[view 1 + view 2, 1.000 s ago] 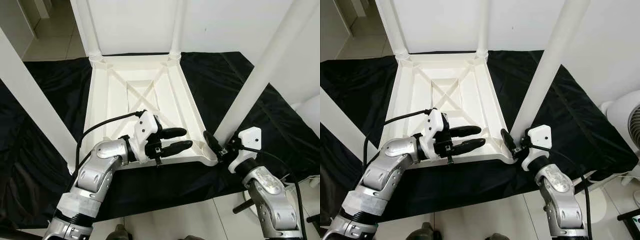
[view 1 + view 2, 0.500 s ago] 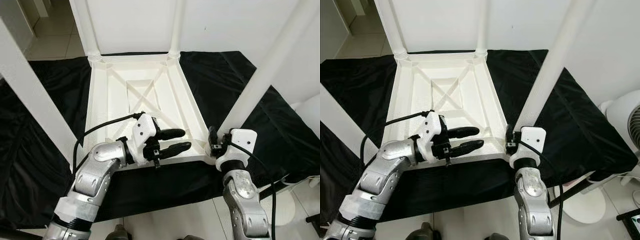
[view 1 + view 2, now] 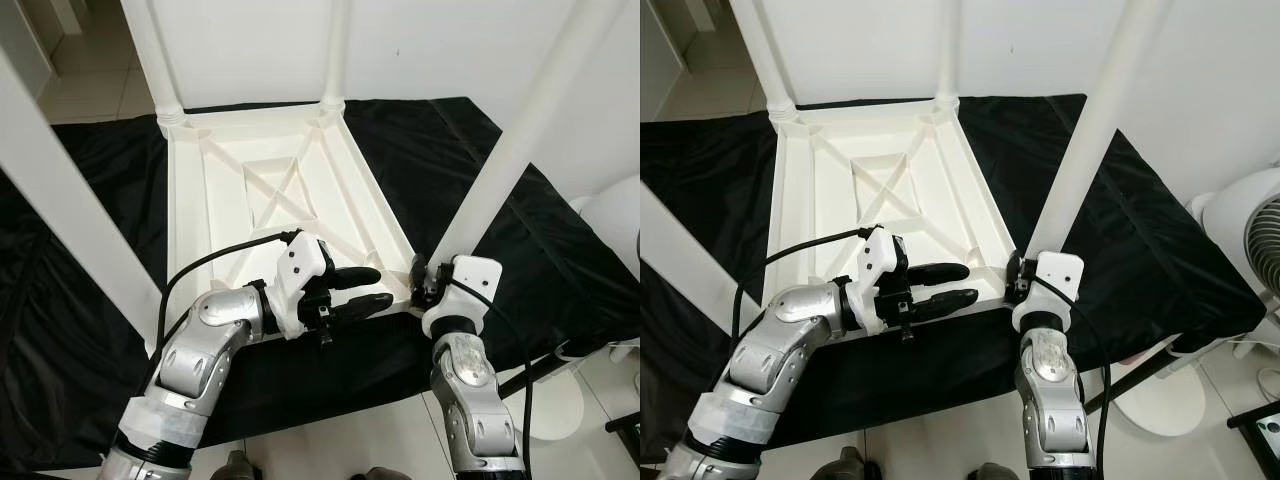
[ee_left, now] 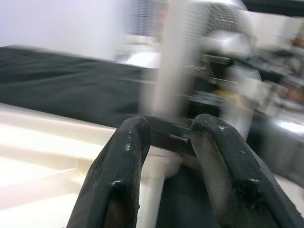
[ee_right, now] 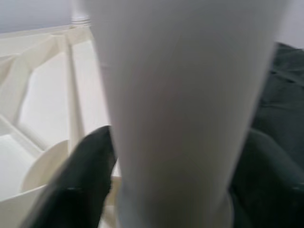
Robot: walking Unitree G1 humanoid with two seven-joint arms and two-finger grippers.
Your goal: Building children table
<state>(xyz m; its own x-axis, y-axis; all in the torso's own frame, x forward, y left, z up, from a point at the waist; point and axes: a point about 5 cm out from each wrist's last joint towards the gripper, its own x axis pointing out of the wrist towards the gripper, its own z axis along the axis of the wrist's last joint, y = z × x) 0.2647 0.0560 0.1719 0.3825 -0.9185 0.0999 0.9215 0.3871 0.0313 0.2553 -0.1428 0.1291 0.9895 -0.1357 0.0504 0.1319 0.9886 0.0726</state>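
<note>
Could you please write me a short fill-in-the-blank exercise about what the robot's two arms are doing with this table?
1. The white table lies upside down on a ____ cloth.
2. The right gripper has a finger on each side of a table ____ at the near right corner.
3. The left gripper sits with its fingers ____ over the table's near edge.
4. Standing up from the table's corners are ____ legs.

Missing words: black; leg; open; four
</note>
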